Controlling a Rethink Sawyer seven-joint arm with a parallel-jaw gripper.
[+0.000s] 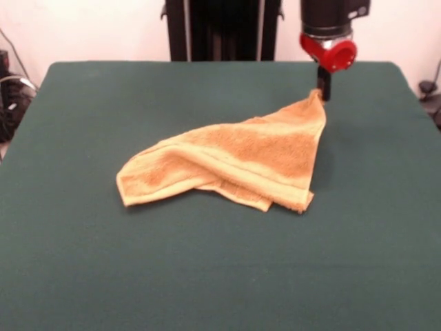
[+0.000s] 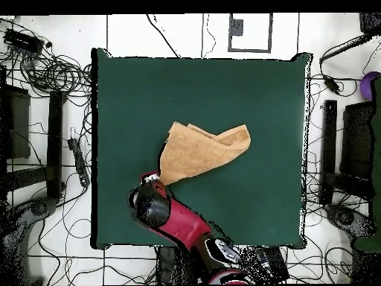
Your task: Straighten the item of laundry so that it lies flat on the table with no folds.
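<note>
- We see the towel (image 1: pixel 234 162) as soft terry cloth, golden-orange, with a rough, looped pile and a matt look.
- We note a flatter, smoother woven band running near its hems, paler than the pile.
- The table (image 1: pixel 207 276) is covered in dark green cloth, felt-like and matt, with no shine in either view.
- The gripper (image 1: pixel 324 88) looks like dark, matt hard material; we cannot tell metal from plastic.
- Above it we see a red collar (image 1: pixel 329 51) with a smooth, glossy, plastic-like finish.
- From overhead, the arm (image 2: pixel 182 223) has smooth red and black shells with a slight sheen.
- The floor (image 2: pixel 327 261) looks like pale, smooth tiles.
</note>
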